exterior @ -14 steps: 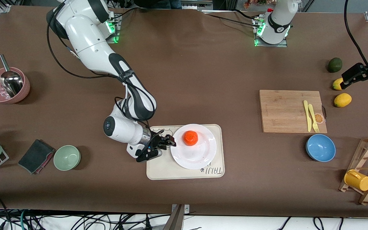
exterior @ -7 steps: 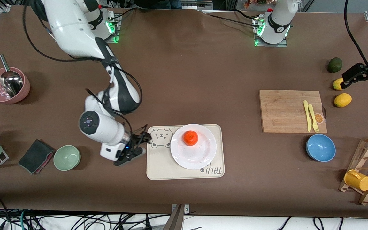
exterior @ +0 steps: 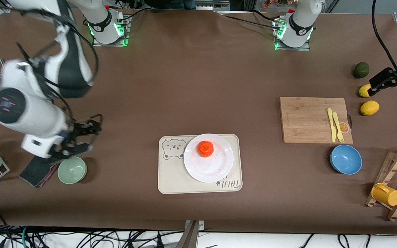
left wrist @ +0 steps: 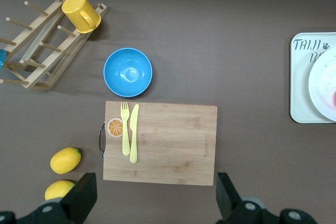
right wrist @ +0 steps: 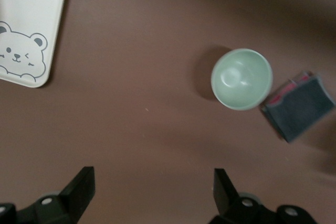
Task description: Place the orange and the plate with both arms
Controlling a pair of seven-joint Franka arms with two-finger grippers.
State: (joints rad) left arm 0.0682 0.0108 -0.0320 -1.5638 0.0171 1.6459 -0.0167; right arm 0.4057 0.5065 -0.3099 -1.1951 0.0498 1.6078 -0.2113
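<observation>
The orange point(exterior: 205, 148) lies on the white plate point(exterior: 212, 169), which rests on a cream bear-printed tray point(exterior: 174, 175) near the front middle of the table. My right gripper point(exterior: 88, 136) is open and empty, raised over bare table beside a green bowl point(exterior: 72, 169), well away from the tray; its wrist view shows its open gripper point(right wrist: 152, 192), the bowl point(right wrist: 241, 78) and the tray's bear corner point(right wrist: 26, 35). My left gripper point(exterior: 388, 89) waits open and high over the lemons' area; its wrist view shows its open gripper point(left wrist: 152, 198) and the plate's edge point(left wrist: 323, 85).
A wooden cutting board point(exterior: 308, 119) carries a yellow fork and knife. A blue bowl point(exterior: 346, 159), two lemons point(exterior: 369, 107), an avocado point(exterior: 361, 70) and a rack with a yellow mug point(exterior: 386, 194) are at the left arm's end. A dark cloth point(exterior: 36, 170) lies beside the green bowl.
My right gripper has drawn back from the plate's edge toward the right arm's end of the table and risen. The plate, orange and left arm have not moved.
</observation>
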